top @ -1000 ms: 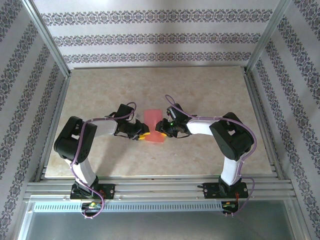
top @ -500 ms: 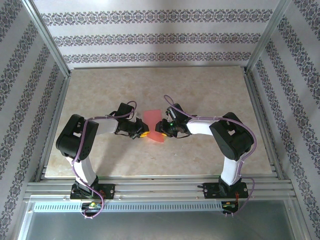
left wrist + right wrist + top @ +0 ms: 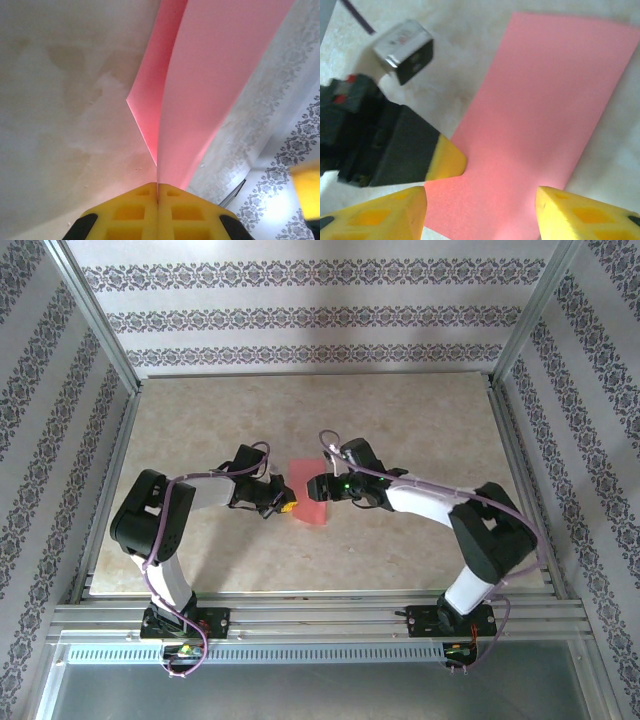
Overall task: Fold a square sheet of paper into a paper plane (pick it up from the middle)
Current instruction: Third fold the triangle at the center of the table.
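Your left gripper (image 3: 288, 508) has its jaws pinched on the near left edge of the square sheet of paper (image 3: 310, 492), which lies folded double at mid-table (image 3: 420, 420). Your right gripper (image 3: 318, 485) hovers over it, jaws spread.

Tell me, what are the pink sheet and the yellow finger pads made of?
The pink sheet looks like thin matte paper: it bends in a soft curve. The yellow pads on the left hand look like moulded plastic or rubber, with square pockets; I can't tell which.
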Robot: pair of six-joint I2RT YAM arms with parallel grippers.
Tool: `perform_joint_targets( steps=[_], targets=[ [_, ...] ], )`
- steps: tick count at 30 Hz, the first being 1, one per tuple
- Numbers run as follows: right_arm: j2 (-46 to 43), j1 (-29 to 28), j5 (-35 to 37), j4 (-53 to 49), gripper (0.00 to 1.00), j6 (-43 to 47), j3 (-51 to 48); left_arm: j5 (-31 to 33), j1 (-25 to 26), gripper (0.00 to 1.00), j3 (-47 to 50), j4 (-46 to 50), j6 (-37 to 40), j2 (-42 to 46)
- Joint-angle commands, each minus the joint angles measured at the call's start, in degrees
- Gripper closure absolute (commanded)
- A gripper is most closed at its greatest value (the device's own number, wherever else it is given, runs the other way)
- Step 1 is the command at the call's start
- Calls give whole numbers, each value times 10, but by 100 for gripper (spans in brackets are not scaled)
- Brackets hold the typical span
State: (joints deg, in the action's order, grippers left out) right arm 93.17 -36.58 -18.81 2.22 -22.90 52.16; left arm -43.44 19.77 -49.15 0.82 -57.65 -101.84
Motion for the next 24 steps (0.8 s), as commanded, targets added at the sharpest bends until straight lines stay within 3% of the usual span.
perform_joint_targets(
  steps=[1,9,18,24],
  targets=[
    [-32,-42,86,18,41,169,-31,14,-4,97,3,1,-47,23],
    [-23,-119,160,67,38,311,-46,21,-1,96,1,3,-76,24],
    [40,-158,201,69,36,383,-29,21,-1,96,1,4,-77,24],
    [67,-161,212,75,39,381,-12,19,0,96,2,1,-78,23]
  ],
)
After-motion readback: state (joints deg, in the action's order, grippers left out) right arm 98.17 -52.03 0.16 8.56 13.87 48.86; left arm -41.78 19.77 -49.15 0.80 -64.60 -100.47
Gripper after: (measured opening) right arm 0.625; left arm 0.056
